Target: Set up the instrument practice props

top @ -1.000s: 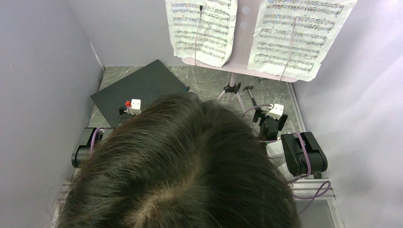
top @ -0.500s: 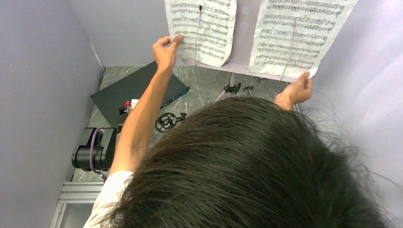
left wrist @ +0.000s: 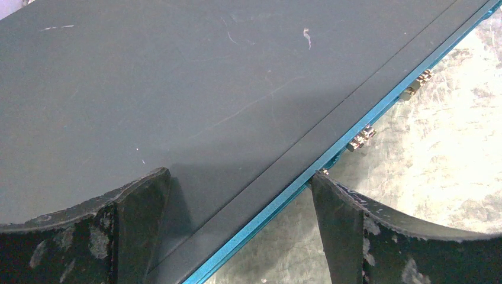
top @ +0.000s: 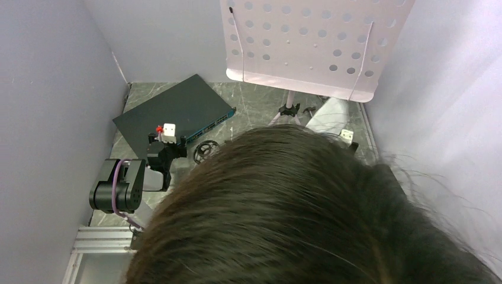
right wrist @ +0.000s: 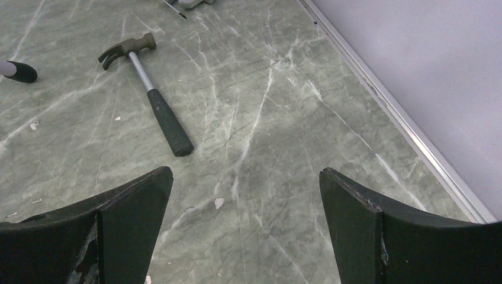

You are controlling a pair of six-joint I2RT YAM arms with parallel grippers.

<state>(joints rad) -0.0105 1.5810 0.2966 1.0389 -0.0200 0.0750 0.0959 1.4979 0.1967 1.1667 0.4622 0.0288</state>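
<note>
The lilac perforated music-stand plate (top: 314,41) stands at the back on its pole (top: 290,97), with no pages on it. A white shape (top: 331,115) shows under the plate; I cannot tell if it is the sheet music. The microphone is out of view. A small black ring-shaped piece (top: 204,151) lies on the table. My left gripper (top: 167,137) (left wrist: 237,236) is open and empty over the blue edge of a dark flat case (left wrist: 177,89). My right gripper (right wrist: 245,231) is open and empty above bare marble; from above only its white block (top: 346,136) shows.
A person's head (top: 308,213) fills the near middle and right of the top view and hides the right arm. The dark flat case (top: 171,109) lies at the left. A hammer (right wrist: 154,100) and a black tripod foot (right wrist: 18,71) lie ahead of the right gripper. A wall (right wrist: 426,59) stands at the right.
The two sheet-music pages that the person's hands held on the plate are gone from it. The person's head is still over the right side. My left arm has stayed put.
</note>
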